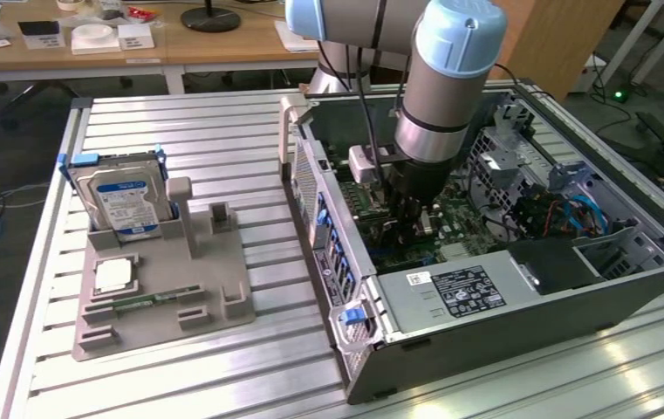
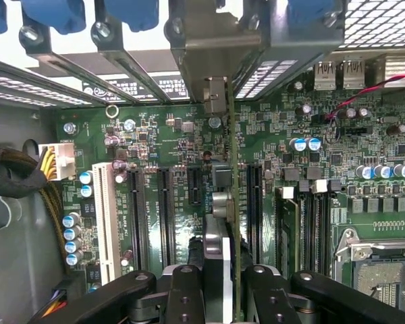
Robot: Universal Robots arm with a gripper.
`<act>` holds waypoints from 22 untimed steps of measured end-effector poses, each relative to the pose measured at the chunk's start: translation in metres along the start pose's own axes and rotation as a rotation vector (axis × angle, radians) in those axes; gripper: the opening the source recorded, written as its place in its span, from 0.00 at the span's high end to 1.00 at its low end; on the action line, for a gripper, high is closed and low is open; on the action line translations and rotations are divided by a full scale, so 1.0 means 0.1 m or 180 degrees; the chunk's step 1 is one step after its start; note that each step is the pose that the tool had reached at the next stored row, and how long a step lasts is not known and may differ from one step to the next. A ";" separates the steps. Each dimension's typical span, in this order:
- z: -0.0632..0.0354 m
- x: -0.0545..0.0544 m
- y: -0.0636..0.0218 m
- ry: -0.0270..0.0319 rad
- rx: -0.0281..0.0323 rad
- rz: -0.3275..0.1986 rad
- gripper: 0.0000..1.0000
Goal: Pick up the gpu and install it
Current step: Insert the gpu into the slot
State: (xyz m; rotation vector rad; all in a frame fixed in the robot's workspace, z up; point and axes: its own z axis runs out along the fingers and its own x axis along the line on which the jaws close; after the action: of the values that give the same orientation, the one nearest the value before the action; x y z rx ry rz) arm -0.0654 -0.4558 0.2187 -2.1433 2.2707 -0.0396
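My gripper (image 1: 411,218) reaches down into the open computer case (image 1: 611,288), low over the motherboard (image 1: 471,218). In the wrist view the gripper (image 2: 219,297) is shut on the gpu (image 2: 235,202). The card shows edge-on as a thin green board with dark components on one side. Its silver bracket (image 2: 216,94) points toward the case's rear slot openings. The card's edge runs along a long black expansion slot (image 2: 253,209) on the motherboard (image 2: 155,128). I cannot tell whether it touches the slot.
A grey fixture (image 1: 163,288) in the exterior view's left holds a blue-labelled hard drive (image 1: 122,201) and a processor (image 1: 112,275). Inside the case are the power supply (image 1: 460,292), a drive cage (image 1: 617,249), a white slot (image 2: 106,216) and a cable bundle (image 2: 17,175).
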 end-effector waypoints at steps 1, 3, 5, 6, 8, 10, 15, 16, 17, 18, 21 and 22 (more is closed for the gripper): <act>-0.006 0.00 0.000 -0.0002 0.0001 0.0000 0.72; -0.010 0.00 -0.001 -0.0013 0.0003 0.0000 0.72; -0.019 0.00 -0.001 -0.0006 0.0002 0.0000 0.72; -0.025 0.00 -0.001 -0.0001 0.0000 0.0000 0.72; -0.026 0.00 -0.001 0.0000 0.0000 0.0000 0.72; -0.025 0.00 -0.001 -0.0001 0.0000 0.0000 0.72; -0.025 0.00 -0.001 -0.0002 0.0000 0.0000 0.72; -0.024 0.00 -0.001 -0.0002 0.0000 0.0000 0.72; -0.023 0.00 -0.001 -0.0002 0.0000 0.0000 0.72; -0.017 0.00 -0.001 -0.0001 0.0000 0.0000 0.72; 0.008 0.00 0.001 0.0004 -0.0002 0.0000 0.72; 0.020 0.00 0.001 0.0002 -0.0001 0.0000 0.72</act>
State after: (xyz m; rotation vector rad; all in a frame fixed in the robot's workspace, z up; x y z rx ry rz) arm -0.0654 -0.4559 0.2167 -2.1439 2.2710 -0.0398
